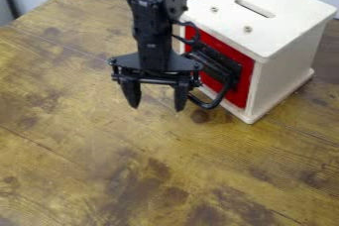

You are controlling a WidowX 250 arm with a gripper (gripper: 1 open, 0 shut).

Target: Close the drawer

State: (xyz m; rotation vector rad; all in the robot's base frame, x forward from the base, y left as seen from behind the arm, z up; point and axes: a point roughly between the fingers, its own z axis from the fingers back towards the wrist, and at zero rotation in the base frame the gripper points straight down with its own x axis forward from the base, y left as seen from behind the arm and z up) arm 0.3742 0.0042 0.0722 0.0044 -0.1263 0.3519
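Observation:
The red drawer (pixel 219 71) shows in the left face of the cream-white box (pixel 265 27), its front nearly flush with the box wall. Its black looped wire handle (pixel 212 83) sticks out to the left and down toward the table. My black gripper (pixel 149 99) hangs just left of the drawer, fingers pointing down and spread open, nothing between them. The right finger (pixel 179 97) stands close to the handle loop; contact cannot be told. The arm covers part of the drawer's left end.
A worn wooden table (pixel 93 161) fills the view. The box stands at the upper right, with a slot (pixel 252 8) in its top. The table's far left edge shows at the top left corner.

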